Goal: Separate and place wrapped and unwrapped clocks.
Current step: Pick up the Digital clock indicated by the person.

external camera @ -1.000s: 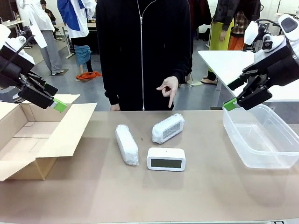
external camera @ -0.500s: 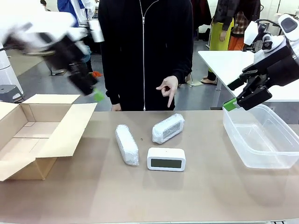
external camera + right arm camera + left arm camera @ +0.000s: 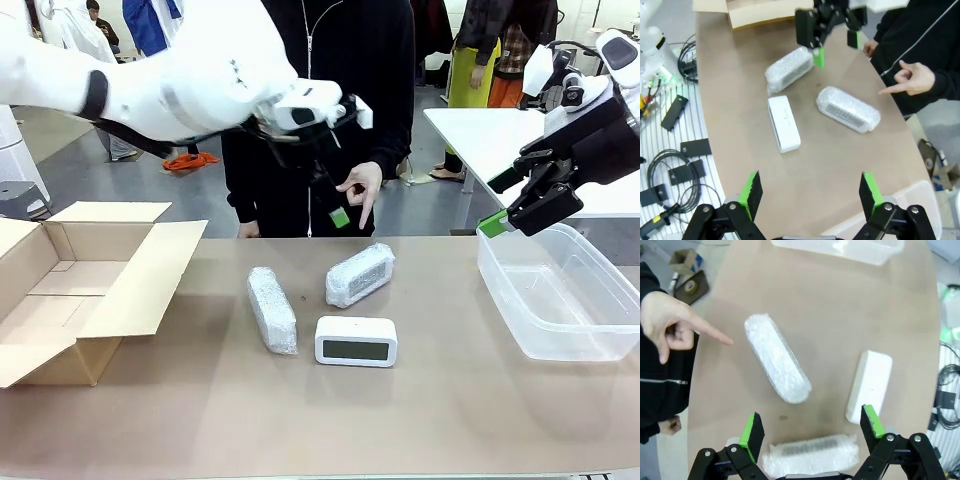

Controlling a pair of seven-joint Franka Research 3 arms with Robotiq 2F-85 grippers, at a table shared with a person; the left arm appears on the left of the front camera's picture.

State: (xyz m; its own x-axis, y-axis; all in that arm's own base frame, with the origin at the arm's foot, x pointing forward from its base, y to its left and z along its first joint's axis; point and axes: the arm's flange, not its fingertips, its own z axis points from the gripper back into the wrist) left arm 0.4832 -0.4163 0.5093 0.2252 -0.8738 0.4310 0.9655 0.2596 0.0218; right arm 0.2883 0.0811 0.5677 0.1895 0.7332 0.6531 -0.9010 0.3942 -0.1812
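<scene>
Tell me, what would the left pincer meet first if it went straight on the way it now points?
Probably the oblong whitish bubble-wrap bundle framed between the green pads of the left pincer, though depth is unclear.

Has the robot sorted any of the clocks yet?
Not yet. Done: nothing. The box and tub hold no clocks. In hand: the left gripper hangs open above the table, and a person's hand points at the right wrapped clock. The right gripper is open beside the tub. Left: that one, the left wrapped clock and the bare clock.
</scene>
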